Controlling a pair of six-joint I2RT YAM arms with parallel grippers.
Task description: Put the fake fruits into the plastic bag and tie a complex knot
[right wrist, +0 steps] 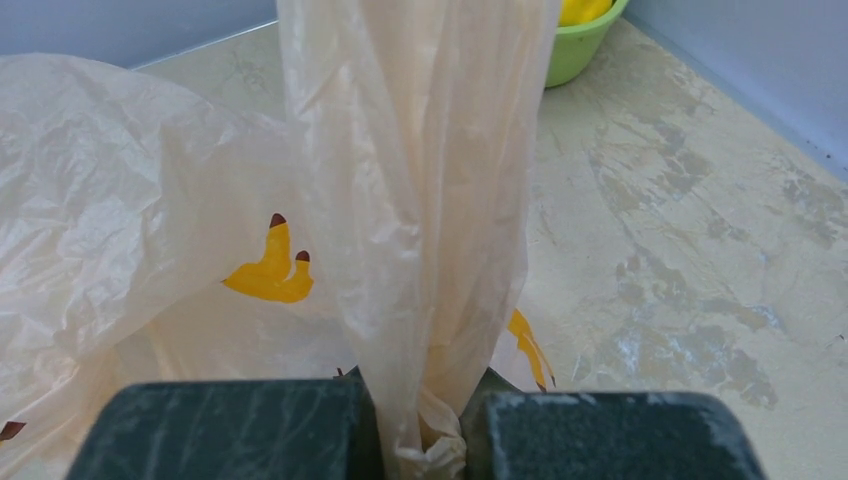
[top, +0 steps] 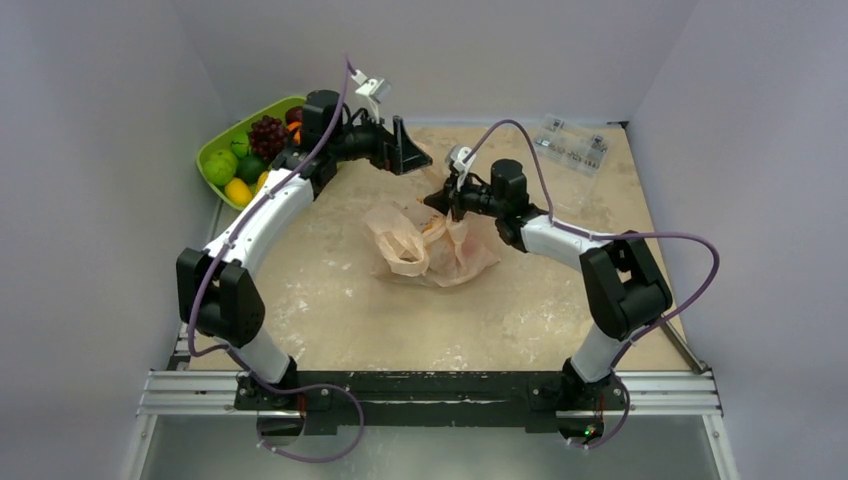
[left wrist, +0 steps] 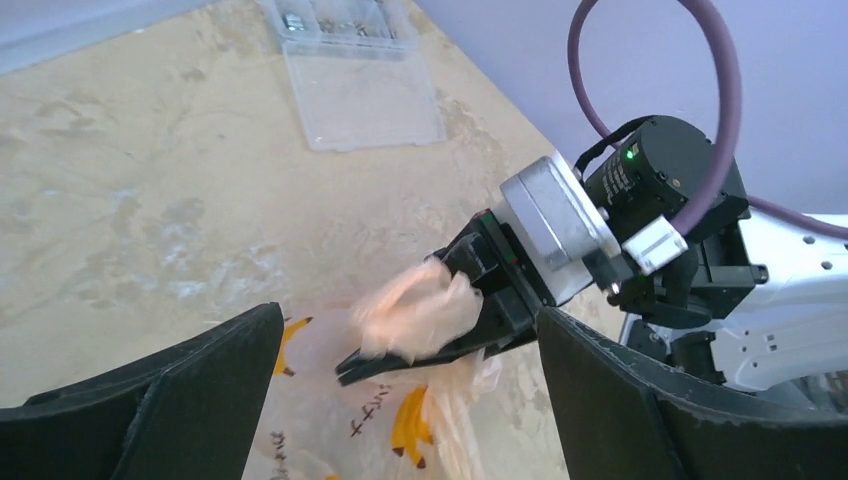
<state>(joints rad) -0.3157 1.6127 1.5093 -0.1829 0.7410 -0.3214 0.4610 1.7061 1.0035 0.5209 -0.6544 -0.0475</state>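
Note:
The peach plastic bag (top: 430,248) with banana prints lies crumpled mid-table. My right gripper (top: 443,200) is shut on a bunched strap of the bag (right wrist: 425,200) and holds it up off the table; the right wrist view shows its fingers (right wrist: 425,410) pinching the strap. My left gripper (top: 402,150) is wide open and empty, hovering behind the bag; in its own view (left wrist: 410,315) it frames the right gripper and the pinched strap (left wrist: 410,315). The fake fruits (top: 245,160), with the grape bunch (top: 267,135), lie in the lime-green tray (top: 215,145). No knot is in view.
A clear plastic compartment box lies at the back right, also in the left wrist view (left wrist: 360,80). The green tray's rim (right wrist: 585,45) shows in the right wrist view. Grey walls close in the table on three sides.

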